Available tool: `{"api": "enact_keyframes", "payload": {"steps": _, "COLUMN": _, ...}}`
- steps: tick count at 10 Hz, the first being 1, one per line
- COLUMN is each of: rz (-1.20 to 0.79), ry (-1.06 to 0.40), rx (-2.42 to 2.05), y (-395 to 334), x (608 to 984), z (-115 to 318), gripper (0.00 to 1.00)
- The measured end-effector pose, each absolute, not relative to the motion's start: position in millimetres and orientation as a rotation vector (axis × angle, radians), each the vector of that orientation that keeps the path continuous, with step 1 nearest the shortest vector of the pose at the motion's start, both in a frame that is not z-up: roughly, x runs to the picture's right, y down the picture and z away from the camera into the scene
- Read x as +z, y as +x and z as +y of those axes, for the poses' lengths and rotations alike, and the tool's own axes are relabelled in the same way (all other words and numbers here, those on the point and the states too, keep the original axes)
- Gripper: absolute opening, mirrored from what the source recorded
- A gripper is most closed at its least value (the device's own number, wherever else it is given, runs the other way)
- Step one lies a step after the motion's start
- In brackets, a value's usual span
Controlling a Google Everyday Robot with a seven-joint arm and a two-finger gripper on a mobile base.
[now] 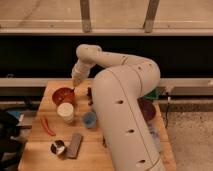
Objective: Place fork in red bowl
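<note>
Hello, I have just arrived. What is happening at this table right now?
A white robot arm reaches across a wooden table. Its gripper hangs just above the far rim of the red bowl. Whether it holds a fork cannot be made out. Near the bowl stand a white cup and a small blue cup.
</note>
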State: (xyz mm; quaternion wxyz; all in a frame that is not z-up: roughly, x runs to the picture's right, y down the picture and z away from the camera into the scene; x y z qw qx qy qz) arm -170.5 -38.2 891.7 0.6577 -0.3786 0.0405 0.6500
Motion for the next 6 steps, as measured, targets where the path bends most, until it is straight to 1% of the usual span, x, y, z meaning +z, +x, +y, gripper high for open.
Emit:
{"api": "enact_keyframes", "payload": {"steps": 1, "rz": 0.095, "ry": -0.861, "rx": 1.469, "y": -170.7, "x": 891.8, "z": -36.9, "gripper": 0.80}}
{"api": "enact_keyframes", "payload": {"steps": 6, "rz": 0.095, "ry": -0.860, "rx": 1.470, "y": -170.2, "x": 892.1, "z": -37.1, "gripper": 0.80}}
